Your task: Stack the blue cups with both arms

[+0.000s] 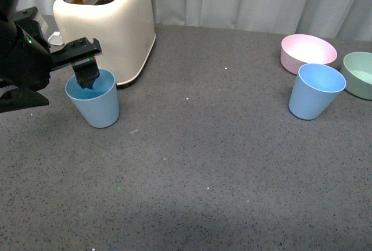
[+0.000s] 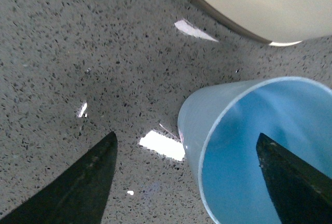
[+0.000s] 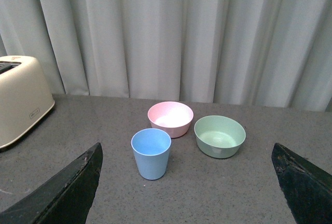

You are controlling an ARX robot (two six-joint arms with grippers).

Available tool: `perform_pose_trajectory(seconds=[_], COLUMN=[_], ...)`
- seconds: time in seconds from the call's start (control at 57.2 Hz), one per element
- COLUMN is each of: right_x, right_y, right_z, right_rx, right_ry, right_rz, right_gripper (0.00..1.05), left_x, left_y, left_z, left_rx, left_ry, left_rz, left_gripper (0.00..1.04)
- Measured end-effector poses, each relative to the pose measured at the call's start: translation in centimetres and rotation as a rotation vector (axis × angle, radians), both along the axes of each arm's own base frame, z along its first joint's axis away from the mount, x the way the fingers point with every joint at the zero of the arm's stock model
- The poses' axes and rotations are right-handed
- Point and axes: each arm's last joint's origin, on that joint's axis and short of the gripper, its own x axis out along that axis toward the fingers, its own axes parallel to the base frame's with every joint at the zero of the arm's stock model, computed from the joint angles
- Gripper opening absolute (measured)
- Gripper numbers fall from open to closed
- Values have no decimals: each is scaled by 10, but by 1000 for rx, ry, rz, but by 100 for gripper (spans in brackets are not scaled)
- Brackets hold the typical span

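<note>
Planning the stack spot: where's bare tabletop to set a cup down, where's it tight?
Bare: the grey speckled tabletop between the left light blue plastic cup and the right light blue plastic cup, and the near strip before both. Tight: right cup huddles with the pink bowl and green bowl; left cup sits beside the cream toaster, left gripper straddling its rim.
</note>
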Motion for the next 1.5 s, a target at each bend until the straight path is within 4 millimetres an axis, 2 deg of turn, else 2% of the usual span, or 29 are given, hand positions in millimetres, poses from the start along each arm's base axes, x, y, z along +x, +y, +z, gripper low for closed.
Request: perform_pose_trajectory(seconds=[0.227, 0.35, 0.455, 0.507, 0.665, 0.91, 1.085, 1.225, 1.365, 1.505], right_x=[0, 0, 0, 0, 0, 0, 0, 0, 0, 0], right_y=[0, 0, 0, 0, 0, 0, 0, 0, 0, 0], right_z=[0, 0, 0, 0, 0, 0, 0, 0, 0, 0], right_rx=[0, 0, 0, 0, 0, 0, 0, 0, 0, 0], right_ry=[0, 0, 0, 0, 0, 0, 0, 0, 0, 0], right_rz=[0, 0, 0, 0, 0, 0, 0, 0, 0, 0], right_gripper=[95, 95, 95, 95, 95, 95, 95, 95, 95, 95], left_x=[3, 3, 4, 3, 2, 12, 17, 20, 25, 26], left_y=[-5, -7, -9, -11, -24, -89, -139, -166, -176, -176], left_z=[-8, -8, -7, -7, -2, 15, 6, -1, -2, -2], left_rx=[15, 15, 17, 18, 15, -11, -11, -6, -4, -7], left_ry=[40, 43, 45, 49, 45, 1, 25, 47, 47, 49], left_rz=[-8, -13, -16, -19, -50, -165, -236, -267, -277, -273], left_gripper=[42, 26, 8, 3, 4, 4, 4, 4, 4, 25])
